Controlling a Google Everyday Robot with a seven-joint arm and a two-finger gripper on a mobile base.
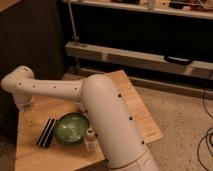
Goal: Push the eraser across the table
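Tool (23,104) downward, at far left

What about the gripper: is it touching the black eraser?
Apart. The camera view shows bare table between the gripper, at the table's back left, and the eraser.

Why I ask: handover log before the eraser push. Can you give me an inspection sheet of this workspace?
Surface: light wooden table, plank top.
Job's things: eraser lies flat front left, beside the bowl.
Clutter: green bowl; small white bottle upright at its right.
Grippers: gripper at the arm's end over the back left corner, apart from the eraser.
Cables: black cables on the floor, right.
Surroundings: shelf rail behind; speckled floor.
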